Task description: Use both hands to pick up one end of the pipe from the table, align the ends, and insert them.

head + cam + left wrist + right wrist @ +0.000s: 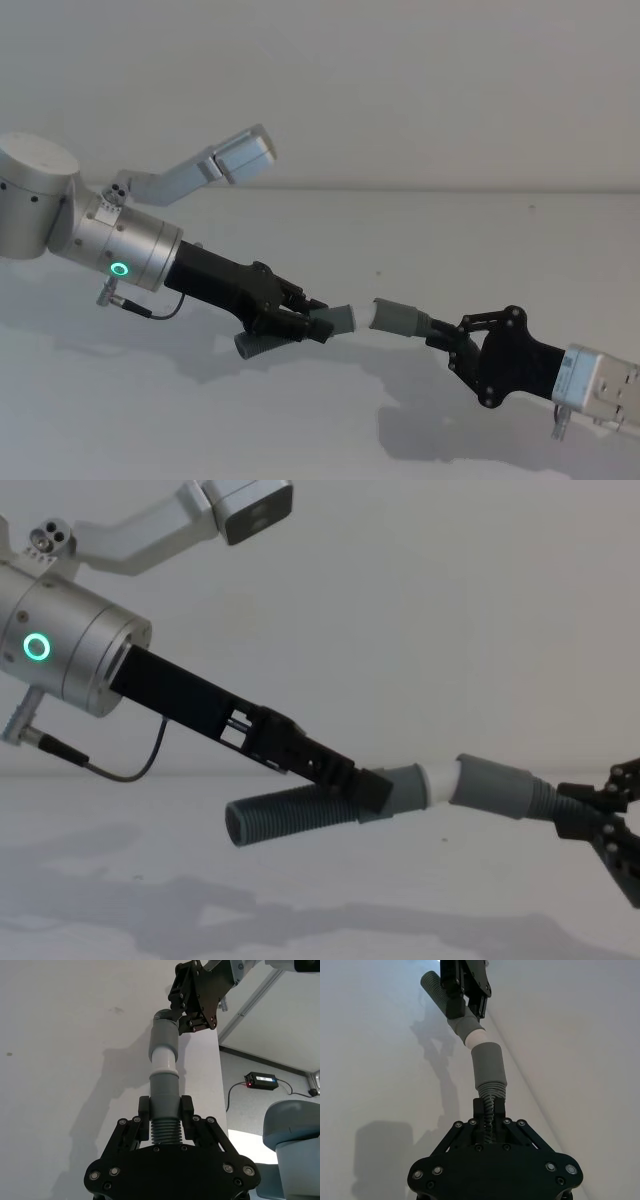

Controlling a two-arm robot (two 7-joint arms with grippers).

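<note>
My left gripper [312, 322] is shut on the smooth cuff of one dark-grey pipe piece [262, 343], held above the white table [300, 430]. Its smooth cuff [342, 318] points right. My right gripper [442, 332] is shut on the ribs of the other piece, whose cuff [402, 318] points left. In the chest view a short white spigot [441, 777] bridges the left cuff [405, 786] and the right cuff [495, 786], the two meeting at a slight angle. The left wrist view shows left cuff [164, 1092], spigot [164, 1061] and right cuff [164, 1037] in one line. How deep the spigot sits is unclear.
The table's far edge meets a pale wall [420, 90]. Arm shadows fall on the table below the pieces. Past the table's side edge, the left wrist view shows a black box with a red light [260, 1080] and a cable on the floor.
</note>
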